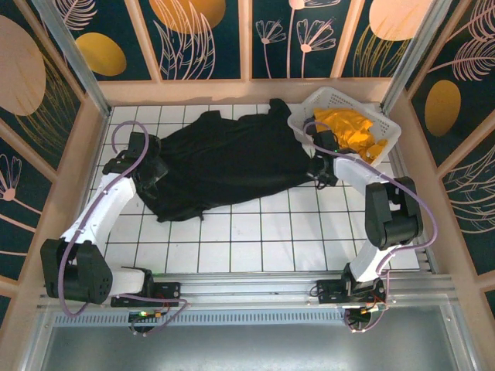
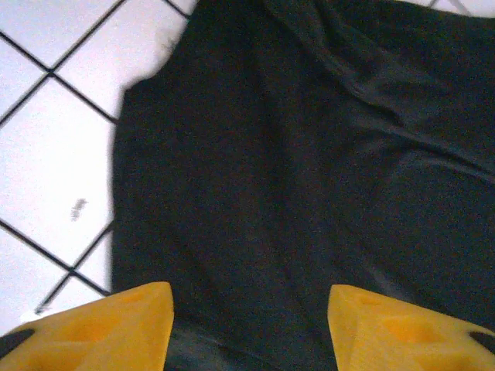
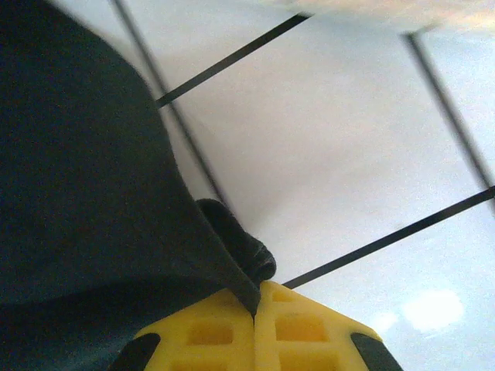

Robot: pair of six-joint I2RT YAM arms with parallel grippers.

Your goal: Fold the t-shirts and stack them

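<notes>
Black t-shirt [image 1: 224, 162] lies rumpled on table [image 1: 255, 239], far centre.
Right gripper [image 3: 255, 309]: fingers pressed together, pinching shirt's right edge. Bite thin; hem could slip out under pull.
Left gripper [image 2: 249, 325]: fingers spread above left cloth, nothing pinched. One-sided pull likely to bunch shirt.
Count: one black t-shirt; orange-yellow t-shirts [image 1: 348, 130] heaped in basket [image 1: 332, 97], far right, number unclear; one basket; two grippers.
</notes>
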